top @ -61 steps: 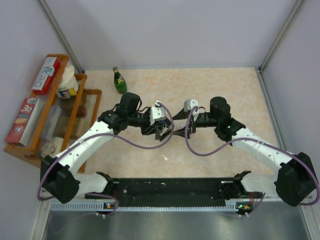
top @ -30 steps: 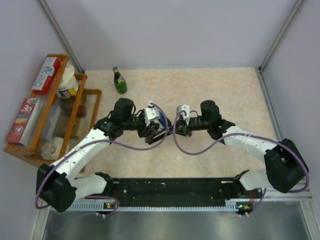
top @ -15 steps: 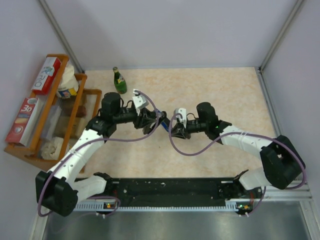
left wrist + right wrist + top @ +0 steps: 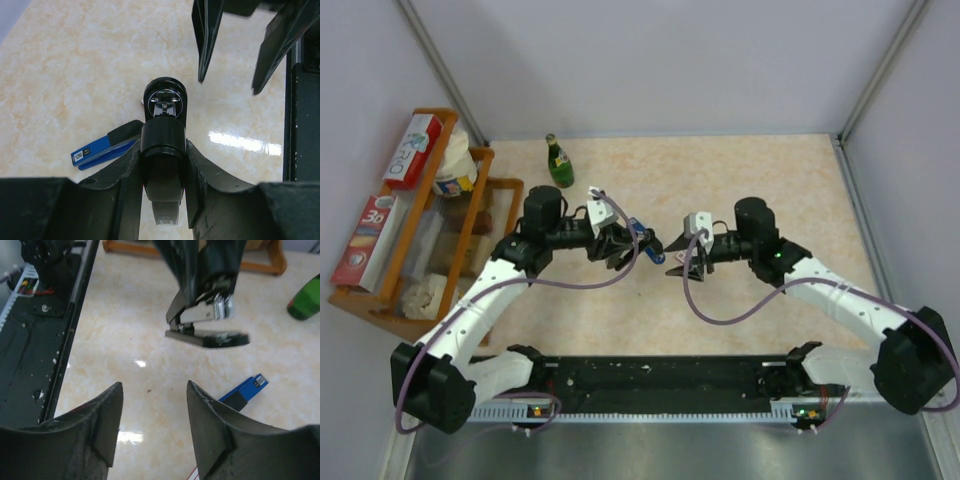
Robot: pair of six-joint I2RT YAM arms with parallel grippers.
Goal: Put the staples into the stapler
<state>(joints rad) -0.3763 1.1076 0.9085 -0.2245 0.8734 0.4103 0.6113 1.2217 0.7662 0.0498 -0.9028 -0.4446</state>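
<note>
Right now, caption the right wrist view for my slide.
Open right gripper faces the stapler, hinged open, clamped by the left gripper.

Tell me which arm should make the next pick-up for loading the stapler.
Right. The left hand is shut on the stapler, holding it off the table with its base hanging open. The right hand is open, empty, and points at the stapler from just across.

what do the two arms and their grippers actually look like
Both arms match: the left arm and right arm have white links with bulky black joint housings. A purple cable loops loosely along each one. Each wrist carries a small light-grey camera block. The left gripper and right gripper have matte black, wedge-shaped fingers tapering to blunt tips.
</note>
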